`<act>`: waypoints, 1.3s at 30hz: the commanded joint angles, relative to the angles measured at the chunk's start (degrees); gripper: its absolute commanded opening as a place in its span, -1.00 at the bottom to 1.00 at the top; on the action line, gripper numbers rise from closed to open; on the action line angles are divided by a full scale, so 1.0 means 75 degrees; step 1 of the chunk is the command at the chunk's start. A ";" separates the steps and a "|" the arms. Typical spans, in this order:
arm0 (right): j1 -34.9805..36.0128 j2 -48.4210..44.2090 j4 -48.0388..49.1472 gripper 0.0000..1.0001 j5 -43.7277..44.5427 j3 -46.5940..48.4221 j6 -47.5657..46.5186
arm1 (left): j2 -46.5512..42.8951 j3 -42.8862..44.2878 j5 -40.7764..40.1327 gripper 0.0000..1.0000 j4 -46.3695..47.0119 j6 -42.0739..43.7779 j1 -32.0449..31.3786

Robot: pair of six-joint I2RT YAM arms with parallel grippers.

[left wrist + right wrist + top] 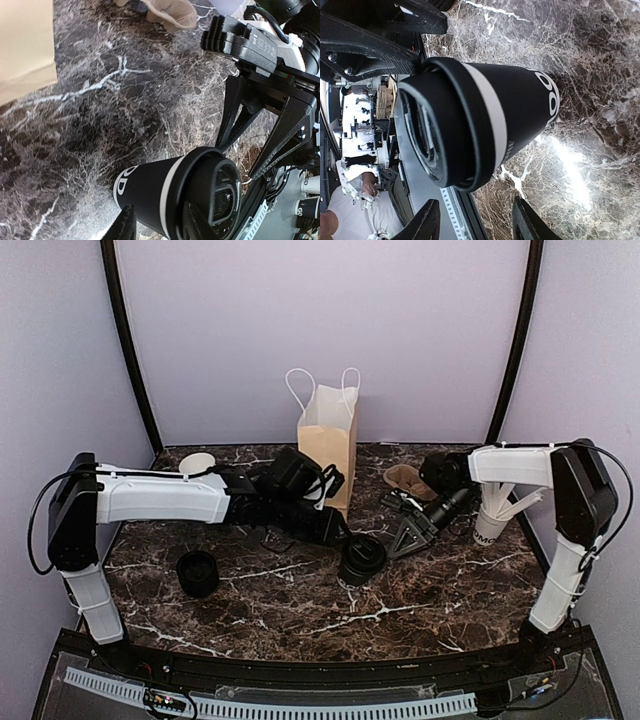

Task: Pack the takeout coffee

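Coffee [362, 558] between left tool [340, 532] and right tool [398, 545].

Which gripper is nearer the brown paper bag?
Left. The left gripper sits close beside the paper bag; the right gripper is farther off, beyond the takeout coffee.

Dark marble tabletop [300, 600] w/ white veins; plain lilac walls [320, 320]; black corner poles [125, 350]

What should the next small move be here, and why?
Probably open the left claw wider and line it up with the takeout coffee: its fingers are not yet around the lidded cup, which stands on the table near the upright paper bag. The right claw is open, its fingertips short of the cup.
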 commanded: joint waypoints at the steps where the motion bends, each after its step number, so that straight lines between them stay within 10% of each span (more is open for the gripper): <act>1: -0.0062 -0.0489 -0.0005 0.01 0.0118 0.0137 -0.0192 | -0.0597 0.0242 0.0187 -0.24 -0.0061 0.0420 -0.0029; 12: -0.0268 -0.1255 0.0125 0.05 0.0374 -0.0056 -0.0402 | -0.0841 0.0426 -0.0645 -0.08 -0.0706 0.0956 -0.0034; 17: -0.0428 -0.1712 0.0375 0.07 0.0537 -0.0224 -0.0440 | -0.1051 0.0447 -0.1695 0.43 -0.1238 0.1379 -0.0233; 39: -0.0765 -0.2533 0.0598 0.15 0.0885 -0.0515 -0.0481 | 0.1750 0.4347 -0.1777 0.48 -0.4980 0.3017 -0.1077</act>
